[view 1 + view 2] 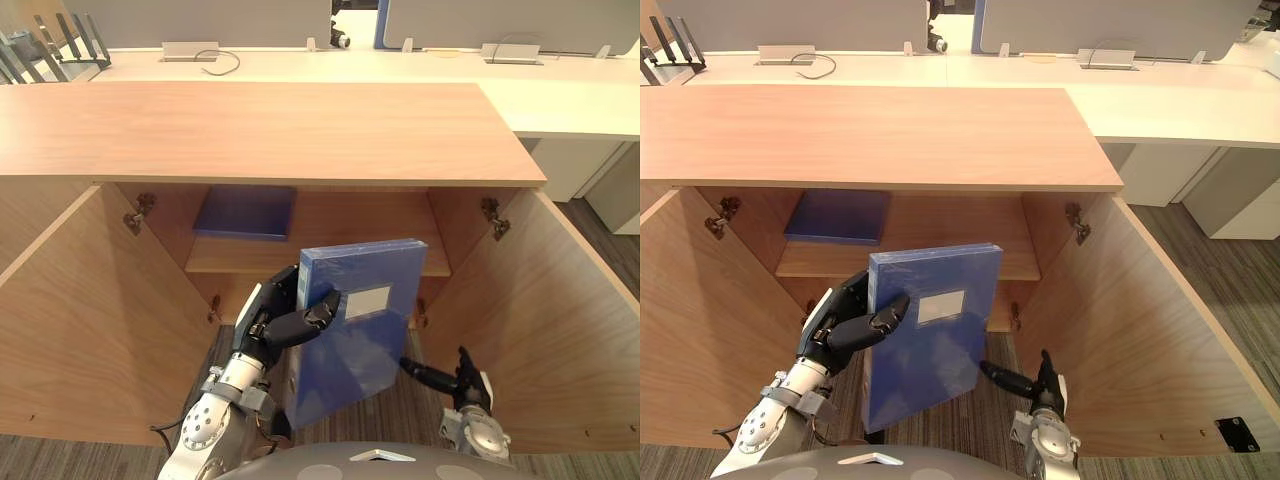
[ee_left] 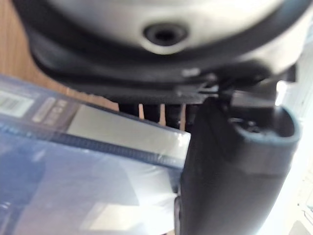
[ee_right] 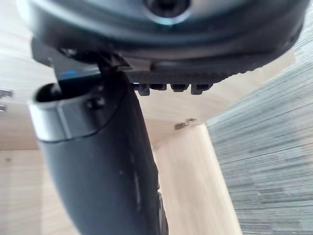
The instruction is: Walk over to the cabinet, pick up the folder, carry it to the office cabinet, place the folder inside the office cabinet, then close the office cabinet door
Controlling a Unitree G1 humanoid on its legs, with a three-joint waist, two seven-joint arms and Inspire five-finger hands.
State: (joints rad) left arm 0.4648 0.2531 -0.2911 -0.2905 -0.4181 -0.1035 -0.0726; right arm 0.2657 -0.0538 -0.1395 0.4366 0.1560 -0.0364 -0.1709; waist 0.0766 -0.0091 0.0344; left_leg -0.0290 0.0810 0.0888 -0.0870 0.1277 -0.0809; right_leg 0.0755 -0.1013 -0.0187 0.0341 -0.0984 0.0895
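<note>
Left robot hand [image 1: 288,326] raised, clamping tilted blue folder [image 1: 372,352] before open cabinet [image 1: 270,130]; right robot hand [image 1: 466,384] low, fingers loose.

The office cabinet [image 1: 260,130] is pale wood-grain board, smooth and matt on its top, doors and shelf, with small dull metal hinges [image 1: 491,215] inside. The folder [image 1: 365,330] is blue plastic with a soft sheen and carries a white paper label [image 1: 367,302]. A second blue folder [image 1: 245,212] on the shelf looks flatter in finish. The left hand [image 1: 290,325] is matt black plastic, with silvery metal at the wrist. The floor [image 1: 1230,290] is grey ribbed carpet, rough, and the far worktop [image 1: 560,100] is smooth white.
</note>
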